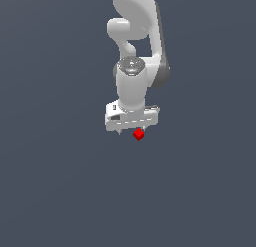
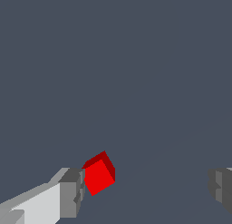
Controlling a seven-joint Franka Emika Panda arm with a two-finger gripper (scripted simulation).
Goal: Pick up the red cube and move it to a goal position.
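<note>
The red cube is tiny and rests on the dark grey floor, just below the white gripper in the exterior view. In the wrist view the red cube lies between the two fingers, turned at an angle and right beside one grey fingertip. The other fingertip stands far from it. The gripper is open wide with nothing gripped. I cannot tell whether the near fingertip touches the cube. No goal position marker is in view.
The white arm rises behind the gripper in the exterior view. The flat dark grey floor spreads in all directions, with no other objects on it.
</note>
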